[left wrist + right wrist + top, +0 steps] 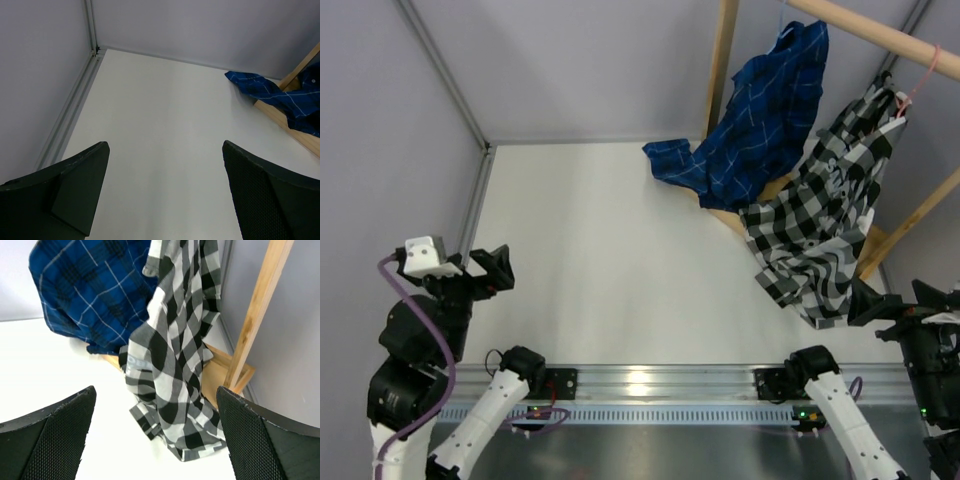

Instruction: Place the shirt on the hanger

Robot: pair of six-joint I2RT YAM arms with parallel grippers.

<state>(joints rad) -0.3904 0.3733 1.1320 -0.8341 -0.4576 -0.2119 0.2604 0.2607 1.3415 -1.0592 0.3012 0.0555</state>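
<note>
The black-and-white checked shirt (825, 205) hangs from the pink wire hanger (923, 75) on the wooden rod at the top right, its lower end trailing on the table. In the right wrist view the shirt (175, 355) hangs ahead, with a band of white lettering at its left edge. My right gripper (880, 305) is open and empty, just right of the shirt's lowest edge; its jaws (157, 440) stand wide apart. My left gripper (495, 268) is open and empty at the far left, far from the shirt; its fingers frame bare table (165, 190).
A blue plaid shirt (760, 115) hangs from the same wooden rod (880, 30), its tail on the table; it also shows in the left wrist view (280, 95). The rack's wooden posts and base (235, 370) stand at the back right. Grey walls enclose the white table.
</note>
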